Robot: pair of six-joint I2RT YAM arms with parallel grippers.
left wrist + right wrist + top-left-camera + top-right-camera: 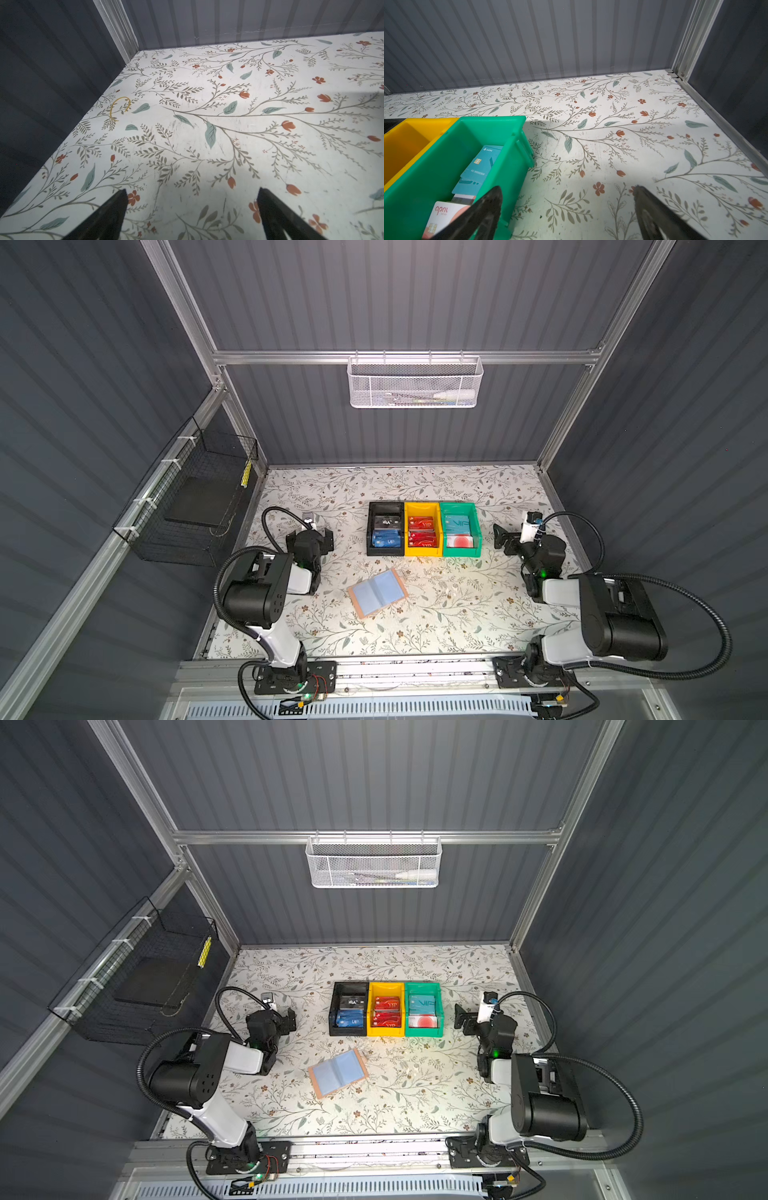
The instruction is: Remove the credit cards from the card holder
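Both my grippers hang wide open over the floral table (457, 614), and neither holds anything. My left gripper (192, 190) is near the surface's left edge, its fingers (112, 214) spread apart above bare print. A thin yellow loop (119, 109) lies toward the far left corner. My right gripper (568, 188) is near the right edge, just beside the green bin (500, 133), with its jaws spread as wide.

The card holder (378, 592) lies open and flat in both top views. It sits between my arms, in front of the bins and closer to the front edge, and is turned askew to the edges. Its bluish sleeves face up and the tan cover shows as a thin border. It is well apart from both grippers.

The credit cards (422, 531) lie in three bins that stand in a touching row across the middle of the surface. A blue card (386, 538) lies with a dark one in the black bin (371, 531). Red cards lie in the yellow bin (422, 507). In the green bin are a teal card (481, 164) and a white-and-red card (444, 214), one edge of it hidden behind my finger in the right wrist view.
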